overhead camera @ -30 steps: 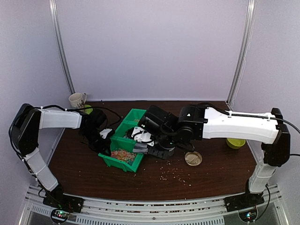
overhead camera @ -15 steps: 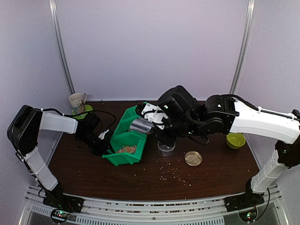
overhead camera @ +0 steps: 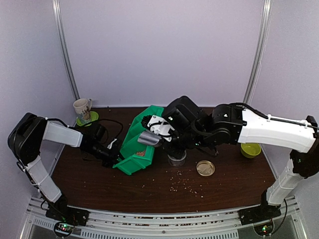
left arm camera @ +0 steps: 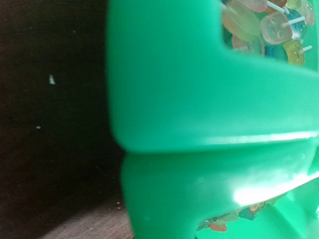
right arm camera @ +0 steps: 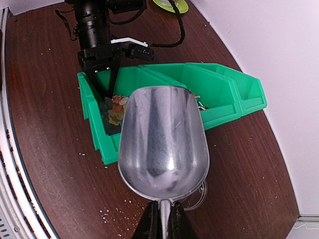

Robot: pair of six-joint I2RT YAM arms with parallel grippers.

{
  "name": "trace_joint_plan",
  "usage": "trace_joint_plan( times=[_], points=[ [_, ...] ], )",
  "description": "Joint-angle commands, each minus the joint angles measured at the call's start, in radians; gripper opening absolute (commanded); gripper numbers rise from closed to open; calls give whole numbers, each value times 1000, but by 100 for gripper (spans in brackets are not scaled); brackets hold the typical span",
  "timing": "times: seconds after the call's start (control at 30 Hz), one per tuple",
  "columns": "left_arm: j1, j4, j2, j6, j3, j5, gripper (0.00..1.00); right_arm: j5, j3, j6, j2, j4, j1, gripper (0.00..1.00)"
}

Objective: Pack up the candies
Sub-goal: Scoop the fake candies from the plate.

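A green three-compartment bin [overhead camera: 134,144] stands tilted up on the table, and my left gripper [overhead camera: 114,156] is shut on its wall at the near left. In the right wrist view the left gripper [right arm camera: 105,74] straddles that wall. Mixed-colour candies [right arm camera: 115,110] lie in the bin's near compartment, where the top view shows the candies [overhead camera: 141,153] as a small patch. They also show close up behind the bin wall [left arm camera: 209,99] as candies [left arm camera: 269,25]. My right gripper [right arm camera: 163,211] is shut on the handle of a metal scoop [right arm camera: 163,139], which is empty. The scoop [overhead camera: 148,138] hangs over the bin's right edge.
A clear jar [overhead camera: 177,158] stands just right of the bin, partly under the scoop. A round gold lid [overhead camera: 205,168] lies right of the jar. Pale crumbs [overhead camera: 185,184] are scattered in front. A yellow-green bowl [overhead camera: 250,149] sits at the right and a mug [overhead camera: 82,106] at the back left.
The scoop has come up out of the bin and now hangs empty above its right edge. My left gripper has tipped the bin up steeply.
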Motion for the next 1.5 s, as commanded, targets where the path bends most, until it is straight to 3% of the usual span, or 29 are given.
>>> trace_joint_plan(
  times=[0.0,0.07,0.1,0.47,1.47],
  points=[
    [-2,229,-73,0,26,149,0,-8,16,7,3,1,0,0],
    [-11,-29,-65,164,108,-38,0,-8,18,7,4,0,1,0],
    [-12,-81,-66,206,127,-89,0,-8,19,7,6,-1,0,0],
    [-12,-308,-149,289,207,-404,0,-31,116,-27,118,-143,5,0],
    [-127,-433,-174,377,336,-768,0,78,530,-73,579,-396,65,0]
  ],
)
